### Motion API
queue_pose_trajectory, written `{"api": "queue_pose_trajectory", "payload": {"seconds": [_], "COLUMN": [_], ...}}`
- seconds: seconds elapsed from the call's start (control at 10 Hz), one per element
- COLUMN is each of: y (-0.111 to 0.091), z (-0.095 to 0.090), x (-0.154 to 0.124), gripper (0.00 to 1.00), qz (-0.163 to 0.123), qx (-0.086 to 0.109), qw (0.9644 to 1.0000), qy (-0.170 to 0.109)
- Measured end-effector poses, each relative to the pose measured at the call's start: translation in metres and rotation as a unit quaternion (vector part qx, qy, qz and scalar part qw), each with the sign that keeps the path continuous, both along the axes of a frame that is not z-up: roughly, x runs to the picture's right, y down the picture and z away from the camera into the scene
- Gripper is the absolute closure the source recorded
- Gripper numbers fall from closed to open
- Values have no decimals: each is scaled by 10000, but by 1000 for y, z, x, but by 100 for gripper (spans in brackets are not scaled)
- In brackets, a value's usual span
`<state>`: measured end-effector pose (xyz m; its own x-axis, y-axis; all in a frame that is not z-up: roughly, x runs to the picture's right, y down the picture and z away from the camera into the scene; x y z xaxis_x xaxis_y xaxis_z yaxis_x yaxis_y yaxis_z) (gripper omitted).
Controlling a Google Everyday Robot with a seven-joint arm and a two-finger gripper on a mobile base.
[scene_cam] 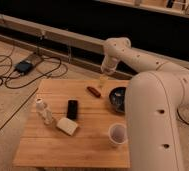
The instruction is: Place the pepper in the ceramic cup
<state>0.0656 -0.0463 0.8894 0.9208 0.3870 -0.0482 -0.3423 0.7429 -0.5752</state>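
1. Gripper (103,80), pale two-finger type, hangs over the wooden table's (63,150) far edge, fingers apart, holding nothing.
2. Slim glossy dark red pepper (93,91) lies on the table just near-left of the gripper.
3. Small round white ceramic cup (118,134) stands near-right, well apart from the pepper.
4. Wide dark bowl (117,97) sits right of the pepper.

The robot's white arm (155,115), cut off at the bottom edge, hides the right side of the dark bowl (116,96) and the wooden table's (63,145) right edge. The gripper (103,80), fingers apart, hangs over the table's far edge near the pepper (93,91). The bowl's contents are too dark to tell.
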Motion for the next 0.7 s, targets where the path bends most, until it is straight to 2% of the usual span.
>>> {"api": "queue_pose_trajectory", "payload": {"seconds": [0.3, 0.7], "y": [15, 30], "z": [17, 39], "x": [-15, -28], "gripper": [20, 20], "qz": [-186, -339], "qx": [-72, 87], "qw": [9998, 9994], "qy": [86, 22]}}
